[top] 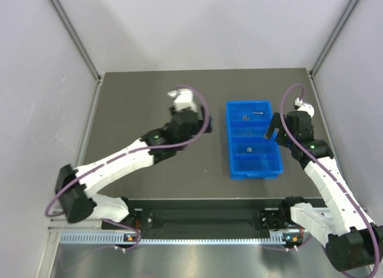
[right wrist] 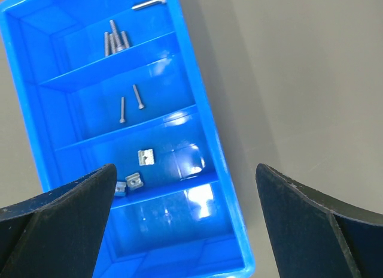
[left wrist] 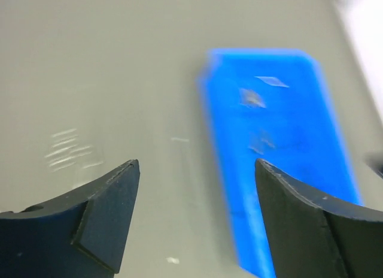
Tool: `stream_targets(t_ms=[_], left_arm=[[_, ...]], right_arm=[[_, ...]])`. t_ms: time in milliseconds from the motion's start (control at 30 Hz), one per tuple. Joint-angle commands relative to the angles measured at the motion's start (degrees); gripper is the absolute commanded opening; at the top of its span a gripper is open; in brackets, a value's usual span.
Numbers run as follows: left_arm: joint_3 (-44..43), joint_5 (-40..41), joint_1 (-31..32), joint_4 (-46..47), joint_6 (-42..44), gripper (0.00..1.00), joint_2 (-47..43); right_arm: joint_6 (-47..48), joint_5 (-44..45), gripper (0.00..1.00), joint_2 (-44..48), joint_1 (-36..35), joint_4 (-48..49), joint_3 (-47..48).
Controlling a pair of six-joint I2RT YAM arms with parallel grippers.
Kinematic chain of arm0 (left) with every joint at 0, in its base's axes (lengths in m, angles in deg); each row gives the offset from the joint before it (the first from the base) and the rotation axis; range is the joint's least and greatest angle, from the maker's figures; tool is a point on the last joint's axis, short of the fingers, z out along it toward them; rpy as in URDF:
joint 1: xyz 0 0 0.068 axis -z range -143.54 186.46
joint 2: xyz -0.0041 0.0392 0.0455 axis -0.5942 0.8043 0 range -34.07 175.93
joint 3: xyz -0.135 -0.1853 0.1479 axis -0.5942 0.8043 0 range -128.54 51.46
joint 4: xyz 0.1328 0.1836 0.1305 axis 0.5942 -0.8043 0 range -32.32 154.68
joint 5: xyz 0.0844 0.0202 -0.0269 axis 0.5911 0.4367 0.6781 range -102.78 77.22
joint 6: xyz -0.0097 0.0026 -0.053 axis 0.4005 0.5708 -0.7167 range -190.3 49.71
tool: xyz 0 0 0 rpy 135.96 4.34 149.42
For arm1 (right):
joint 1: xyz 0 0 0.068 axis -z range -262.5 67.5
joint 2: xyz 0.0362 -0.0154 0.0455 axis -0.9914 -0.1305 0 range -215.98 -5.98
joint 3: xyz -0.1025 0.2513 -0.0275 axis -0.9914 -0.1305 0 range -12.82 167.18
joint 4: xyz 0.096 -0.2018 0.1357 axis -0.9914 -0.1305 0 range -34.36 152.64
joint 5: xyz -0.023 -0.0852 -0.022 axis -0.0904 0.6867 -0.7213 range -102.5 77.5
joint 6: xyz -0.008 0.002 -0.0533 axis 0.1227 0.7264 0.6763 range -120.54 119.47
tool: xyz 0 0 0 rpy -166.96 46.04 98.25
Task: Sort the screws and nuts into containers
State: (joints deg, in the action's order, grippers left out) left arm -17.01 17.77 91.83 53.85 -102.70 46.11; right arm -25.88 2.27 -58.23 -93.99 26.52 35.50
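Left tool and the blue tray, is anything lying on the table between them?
In the top view the table between the left tool and the blue tray looks bare; the left wrist view is too blurred to rule out tiny bits.

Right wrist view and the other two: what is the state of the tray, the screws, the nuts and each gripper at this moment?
blue tray, upright, open on top, hardware inside.
screws, lying loose in two neighbouring compartments at one end of the tray.
nuts, lying in the next compartment, apart from the screws.
left gripper, jaws open, nothing between them.
right gripper, jaws open, nothing between them.
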Motion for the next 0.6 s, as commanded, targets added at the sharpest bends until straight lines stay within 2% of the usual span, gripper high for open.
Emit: stream_targets(t_ms=[0,133,267,400,567], left_arm=[[11.03,10.14,-5.79,-13.41,-13.35,0.83,-7.91],[22.83,10.68,-13.52,-12.12,-12.44,0.82,-19.5],[31.54,8.31,-17.49,-8.17,-11.11,0.83,-25.41],[40.84,7.86,-18.81,-0.96,-9.26,0.87,-28.5],[44.56,5.68,-22.14,6.16,-4.26,0.87,-27.02]], right_arm=[[-0.5,-1.75,1.0,0.75,-1.08,2.54,1.0],[-0.58,-2.2,1.0,0.66,-1.26,2.98,0.55],[-0.41,-2.46,1.0,0.31,-1.17,3.16,0.46],[-0.58,-3.68,1.0,-0.39,-1.17,4.04,0.11],[-0.23,-3.78,1.0,-1.01,-1.17,4.48,0.11]])
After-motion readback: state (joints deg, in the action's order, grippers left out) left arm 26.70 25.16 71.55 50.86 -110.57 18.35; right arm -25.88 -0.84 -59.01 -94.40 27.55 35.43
